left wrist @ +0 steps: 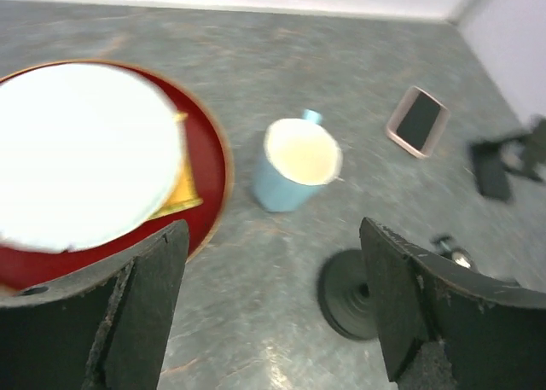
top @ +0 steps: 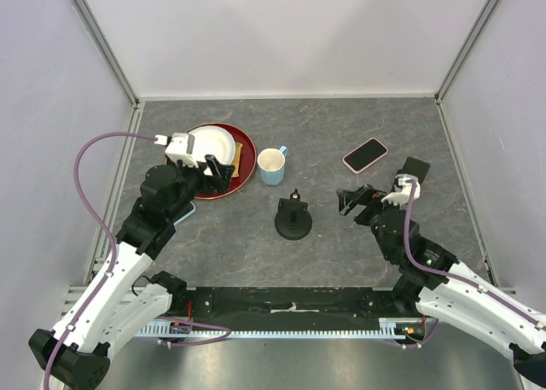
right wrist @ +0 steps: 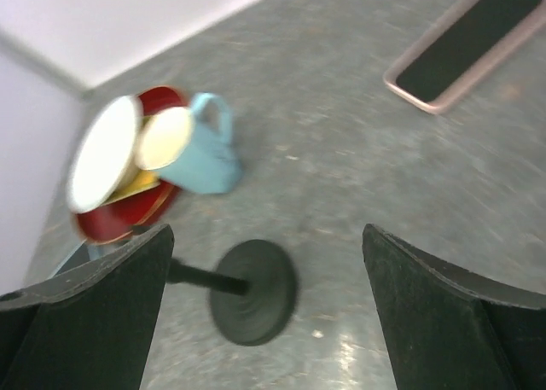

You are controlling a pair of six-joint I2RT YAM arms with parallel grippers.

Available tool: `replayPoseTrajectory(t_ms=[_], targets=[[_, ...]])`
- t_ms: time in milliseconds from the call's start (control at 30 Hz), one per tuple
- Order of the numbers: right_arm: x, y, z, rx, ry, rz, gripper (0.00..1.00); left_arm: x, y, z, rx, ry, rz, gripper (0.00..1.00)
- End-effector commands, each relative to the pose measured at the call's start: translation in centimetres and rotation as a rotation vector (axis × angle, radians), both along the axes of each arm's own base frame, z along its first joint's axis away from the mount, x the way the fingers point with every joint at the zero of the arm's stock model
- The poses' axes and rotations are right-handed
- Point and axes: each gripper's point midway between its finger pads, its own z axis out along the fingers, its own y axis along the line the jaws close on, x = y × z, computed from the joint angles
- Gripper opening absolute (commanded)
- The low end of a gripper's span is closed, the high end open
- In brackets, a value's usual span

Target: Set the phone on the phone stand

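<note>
The phone (top: pixel 365 154), in a pink case with its dark screen up, lies flat on the bench (top: pixel 341 125) just beyond the right hand (top: pixel 348 200), untouched, while the black phone stand (top: pixel 293 219) rests on its round base near that hand's left side, bare.

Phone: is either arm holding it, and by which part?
Nothing is held. The phone lies flat, apart from the left gripper and right gripper, whose jaws stand open.

- Lab test cell: plain white panels (top: pixel 281 32) wall the grey desk (top: pixel 341 236) on three sides.
- Metal framing posts (top: pixel 102 44) stand at the desk's far corners.
</note>
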Motion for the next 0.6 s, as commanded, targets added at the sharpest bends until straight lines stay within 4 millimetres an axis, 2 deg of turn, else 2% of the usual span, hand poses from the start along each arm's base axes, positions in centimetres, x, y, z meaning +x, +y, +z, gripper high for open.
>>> replayPoseTrajectory(t_ms=[0,33,133,167,233,267,300,333,367,400,433,467,500,533,567], targets=[[0.2,-5.9,-5.7,0.003,0.129,-0.35,0.98,1.4,7.6,0.5,-0.031,0.041,0.48,0.9],[0.3,-6.0,-6.0,-0.005,0.131,-0.361,0.98,1.3,9.1,0.3,-0.029,0.052,0.563,0.93],[0.6,-5.6,-7.7,-0.108,0.161,-0.345,0.98,0.6,9.7,-1.3,-0.017,0.116,0.595,0.93],[1.0,-4.9,-7.6,-0.116,0.152,-0.318,0.98,0.5,10.0,-2.0,-0.012,0.145,0.611,0.92],[1.3,-3.7,-8.8,-0.184,0.163,-0.258,0.98,0.2,11.2,-3.9,-0.029,0.22,0.662,0.91],[1.6,-2.4,-8.9,-0.186,0.154,-0.203,0.98,0.3,11.8,-4.5,-0.036,0.245,0.677,0.9],[1.6,-2.1,-10.0,-0.213,0.168,-0.18,0.98,0.4,12.3,-5.4,-0.051,0.277,0.69,0.9],[1.5,-1.4,-10.5,-0.213,0.169,-0.149,0.98,0.6,13.7,-5.9,-0.099,0.317,0.711,0.91],[1.8,0.0,-10.0,-0.183,0.139,-0.087,0.98,0.7,14.4,-6.3,-0.128,0.341,0.724,0.91],[1.4,0.5,-11.2,-0.196,0.148,-0.046,0.98,1.0,14.1,-7.0,-0.188,0.392,0.697,0.93],[1.4,1.0,-11.5,-0.19,0.138,-0.015,0.98,1.2,16.4,-7.3,-0.234,0.404,0.772,0.93],[1.6,1.7,-10.8,-0.159,0.1,0.013,0.98,1.5,17.0,-7.6,-0.263,0.42,0.795,0.94],[0.9,2.2,-12.0,-0.157,0.107,0.06,0.98,2.0,17.9,-8.1,-0.315,0.453,0.844,0.95],[1.0,2.7,-11.2,-0.117,0.07,0.077,0.98,2.3,18.4,-8.6,-0.34,0.474,0.87,0.95],[0.6,2.6,-12.2,-0.131,0.068,0.1,0.98,2.7,19.0,-8.8,-0.368,0.477,0.892,0.95]])
